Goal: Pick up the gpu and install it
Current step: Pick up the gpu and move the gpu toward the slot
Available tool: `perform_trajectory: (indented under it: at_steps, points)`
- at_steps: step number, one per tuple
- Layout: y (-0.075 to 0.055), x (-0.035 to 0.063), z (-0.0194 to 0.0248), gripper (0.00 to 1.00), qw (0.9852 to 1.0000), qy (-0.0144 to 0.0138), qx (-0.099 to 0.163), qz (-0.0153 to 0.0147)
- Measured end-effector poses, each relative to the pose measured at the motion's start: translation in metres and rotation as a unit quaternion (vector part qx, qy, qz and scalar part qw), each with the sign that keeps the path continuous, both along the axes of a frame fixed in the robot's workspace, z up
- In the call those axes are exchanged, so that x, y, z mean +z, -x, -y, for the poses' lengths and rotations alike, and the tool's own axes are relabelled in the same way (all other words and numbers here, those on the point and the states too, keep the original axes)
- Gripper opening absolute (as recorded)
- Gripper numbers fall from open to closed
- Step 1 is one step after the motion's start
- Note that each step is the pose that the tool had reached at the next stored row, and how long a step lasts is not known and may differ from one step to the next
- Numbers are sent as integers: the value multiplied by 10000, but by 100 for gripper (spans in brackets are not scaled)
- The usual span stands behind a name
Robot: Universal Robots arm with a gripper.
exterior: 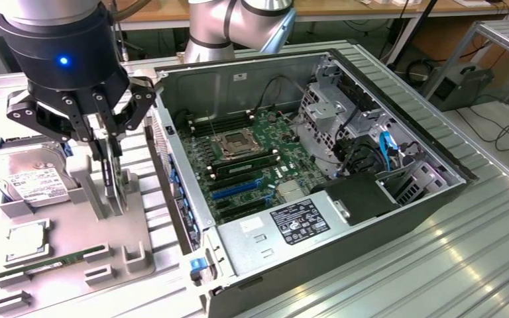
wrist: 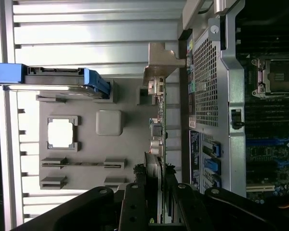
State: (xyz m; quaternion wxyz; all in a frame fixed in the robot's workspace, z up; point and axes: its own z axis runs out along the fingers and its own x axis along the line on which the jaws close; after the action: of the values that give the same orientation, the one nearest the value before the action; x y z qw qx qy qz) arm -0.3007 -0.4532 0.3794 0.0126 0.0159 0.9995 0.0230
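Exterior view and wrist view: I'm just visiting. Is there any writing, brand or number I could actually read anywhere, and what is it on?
No text is legible here.
Hard drive, white label: print too small to read.
Power supply, black label: white print and symbols, too small to read.
Power supply, white sticker beside that label: blurred.
Computer case, dark label-like patch on its rear: unreadable.

Ribbed table (exterior: 466,265): computer case (exterior: 236,83), tray (exterior: 144,228)

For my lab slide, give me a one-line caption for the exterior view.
Gripper at the upright gpu in the grey parts tray, beside the open computer case.
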Motion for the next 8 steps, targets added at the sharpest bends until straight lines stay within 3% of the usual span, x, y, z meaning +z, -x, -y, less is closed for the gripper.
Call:
perform_trajectory:
  at_steps: [8]
  points:
    - [0, 63, 0, 26, 10000, 0, 0, 0]
